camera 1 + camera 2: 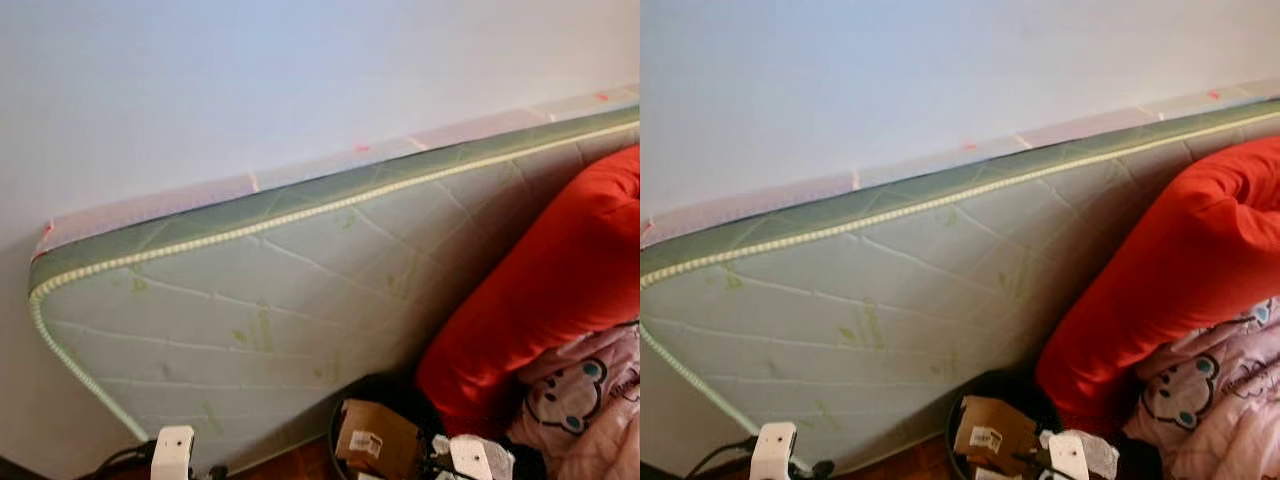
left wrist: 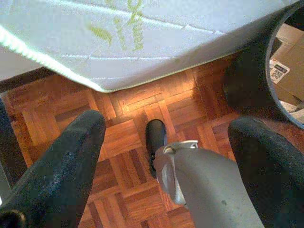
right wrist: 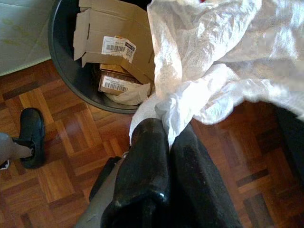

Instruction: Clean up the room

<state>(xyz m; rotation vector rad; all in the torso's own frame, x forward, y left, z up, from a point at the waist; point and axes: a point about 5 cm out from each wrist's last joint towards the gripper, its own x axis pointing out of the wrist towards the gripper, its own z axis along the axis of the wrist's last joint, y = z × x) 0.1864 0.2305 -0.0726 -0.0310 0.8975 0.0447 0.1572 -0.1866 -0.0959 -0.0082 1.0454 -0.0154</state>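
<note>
From our head, both eye views face forward and down at the mattress (image 1: 270, 290) leaning on the wall, close up, and share the black bin (image 1: 970, 400). Our left wrist view looks straight down between spread fingers (image 2: 61, 171) at the parquet floor (image 2: 128, 118). Our right wrist view looks down at the same floor and bin from near.

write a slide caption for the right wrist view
Right tool clamps crumpled white plastic wrap beside black round bin of cardboard boxes.
</note>
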